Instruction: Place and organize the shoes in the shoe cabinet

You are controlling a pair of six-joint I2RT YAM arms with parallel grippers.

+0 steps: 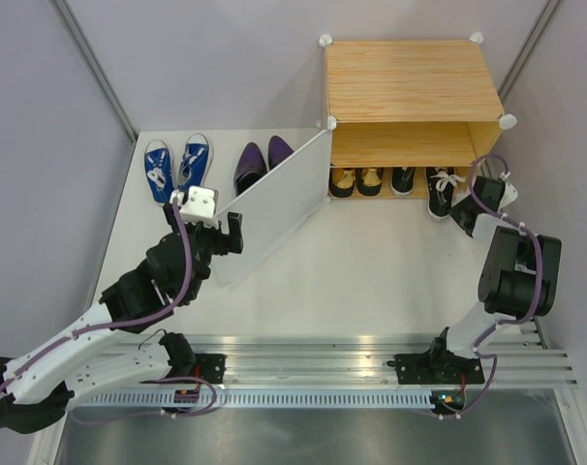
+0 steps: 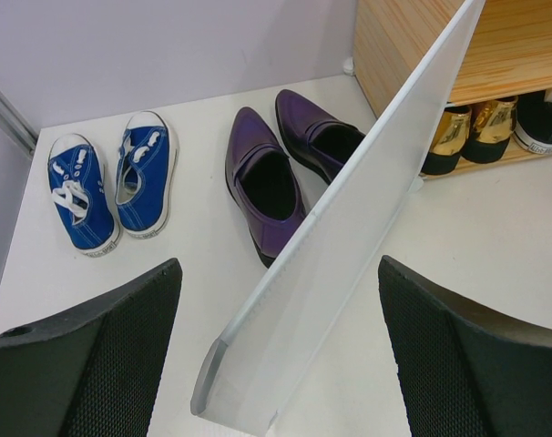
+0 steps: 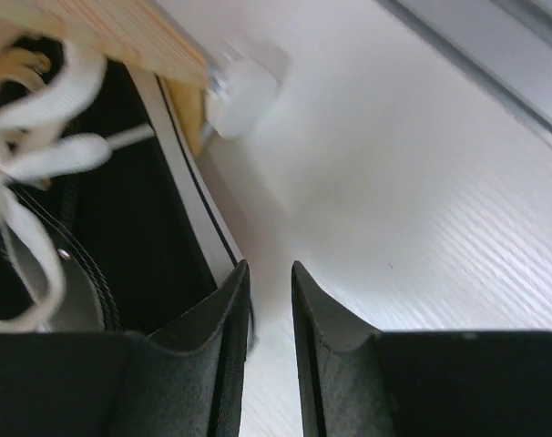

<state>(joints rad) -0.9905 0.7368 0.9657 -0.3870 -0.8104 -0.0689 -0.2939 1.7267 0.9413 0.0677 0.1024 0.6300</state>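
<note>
The shoe cabinet (image 1: pixel 410 82) stands at the back right, its white door (image 1: pixel 274 199) swung out to the left. Gold shoes (image 1: pixel 356 181) and one black shoe (image 1: pixel 403 180) sit on its lower shelf. A second black shoe (image 1: pixel 441 192) pokes out at the shelf's right end. My right gripper (image 1: pixel 460 211) is just to the right of its heel, open by a narrow gap (image 3: pixel 269 266) with only table showing between; its left finger rests against the shoe's white sole (image 3: pixel 199 218). My left gripper (image 2: pixel 278 264) is open wide astride the door's free edge (image 2: pixel 258 364). Blue sneakers (image 2: pixel 112 182) and purple shoes (image 2: pixel 276 173) lie behind the door.
Grey walls close in the white table (image 1: pixel 371 281) at the back and both sides. A white corner connector (image 3: pixel 244 91) of the cabinet sits right ahead of my right fingers. The metal rail (image 1: pixel 323 358) with both arm bases runs along the near edge.
</note>
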